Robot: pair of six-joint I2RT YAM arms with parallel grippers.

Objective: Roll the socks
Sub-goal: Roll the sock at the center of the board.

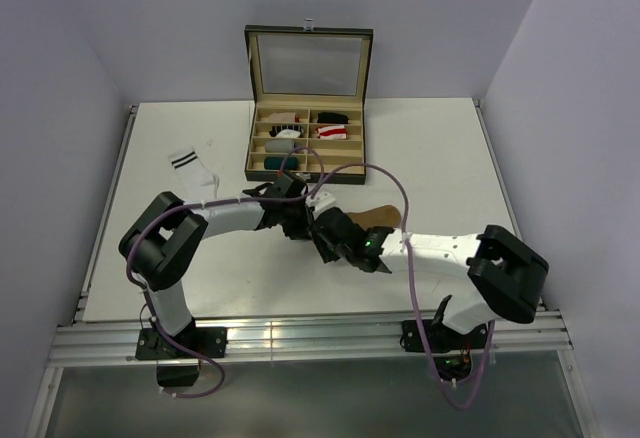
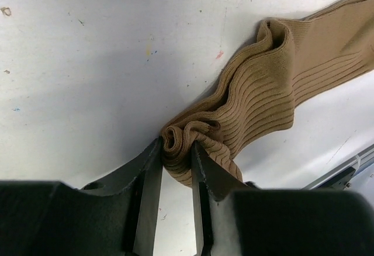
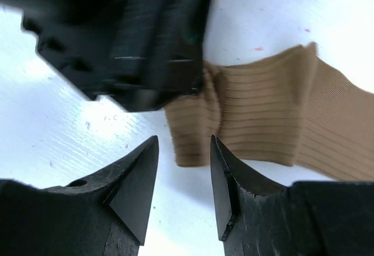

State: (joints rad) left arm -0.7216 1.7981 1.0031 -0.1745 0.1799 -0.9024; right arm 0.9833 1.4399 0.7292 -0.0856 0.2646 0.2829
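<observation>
The tan sock (image 1: 378,217) lies near the middle of the tabletop (image 1: 450,148), a little toward the near edge, with its free length trailing toward the right edge. The left jaws are pinched almost closed on one bunched end of it, and the ribbed knit (image 2: 274,75) is squeezed into tight folds between them. Whether that end is cuff or toe I cannot tell. The right jaws stand partly open with nothing in them, their tips just short of the flat edge of the sock (image 3: 263,116), right beside the left arm's grip.

This sock looks light, limp and stretchy. It will not hold a shape by itself, and a started roll would likely loosen once released. The ribs should give decent purchase, but on the smooth tabletop the whole sock may slide instead of turning. The best hold is probably across the full width at the gathered end, with the other jaws pressing on the flat part beyond it.

A white sock with dark cuff stripes (image 1: 192,172) lies well apart toward the far left corner, and an open compartment box (image 1: 308,63) sits at the far edge
</observation>
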